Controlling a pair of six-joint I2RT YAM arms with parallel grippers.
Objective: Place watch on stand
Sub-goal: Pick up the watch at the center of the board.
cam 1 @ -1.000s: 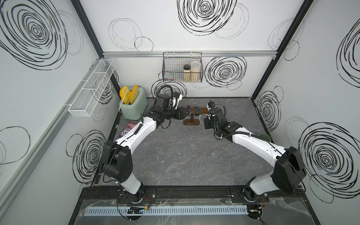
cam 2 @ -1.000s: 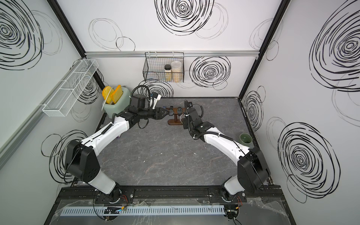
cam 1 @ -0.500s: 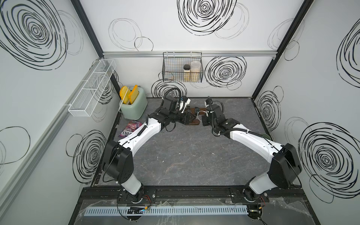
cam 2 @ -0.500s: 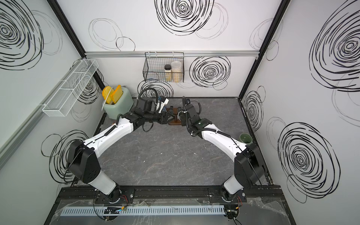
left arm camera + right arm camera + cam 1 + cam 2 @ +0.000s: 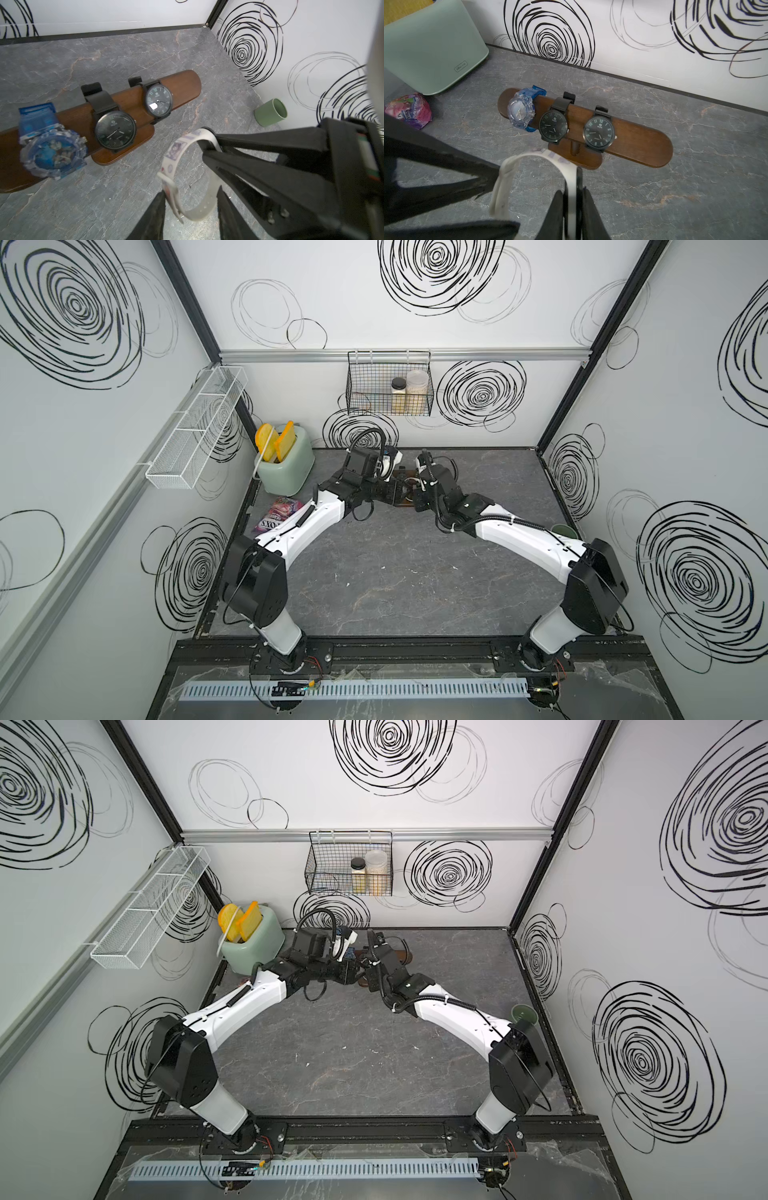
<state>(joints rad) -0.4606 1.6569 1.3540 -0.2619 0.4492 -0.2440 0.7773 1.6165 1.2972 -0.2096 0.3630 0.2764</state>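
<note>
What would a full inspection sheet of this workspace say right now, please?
Surface: grey marbled tabletop, a few pale specks.
Job's things: white watch held clear of the stand; the bar carries a blue watch and two black watches, one end bare.
Clutter: mint toaster, snack packet, green cup.
Grippers: right gripper pinches the white watch; left gripper has its jaws apart around the band's loop, grip unclear.
Cables: black hose arches over the left wrist; no snag seen.
Surroundings: swirl-painted walls; wire basket with two jars; white mesh shelf.
</note>
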